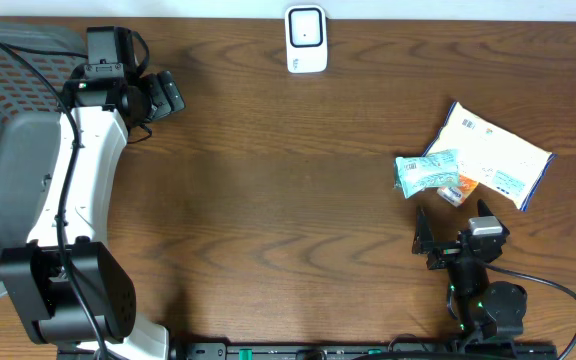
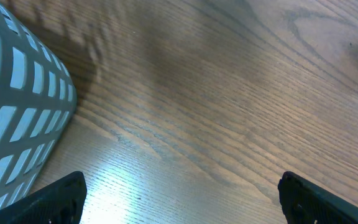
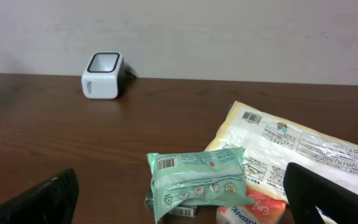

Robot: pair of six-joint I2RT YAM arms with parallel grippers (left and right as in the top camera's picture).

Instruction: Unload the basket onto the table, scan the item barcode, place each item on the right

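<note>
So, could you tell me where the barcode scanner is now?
Overhead, the scanner stands midway along the far table edge, well left of the white packet.

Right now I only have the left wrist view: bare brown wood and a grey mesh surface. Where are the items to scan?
Observer: Across the table, in front of the right arm: a pale yellow plastic packet, with a mint green wrapped pack and a small orange packet beside it.
Operator: And the scanner?
Observer: The small white box scanner stands at the table's far edge, near the middle.
Operator: Is the right arm holding anything?
Observer: No. The right gripper is open and empty, just short of the mint green wrapped pack.
</note>
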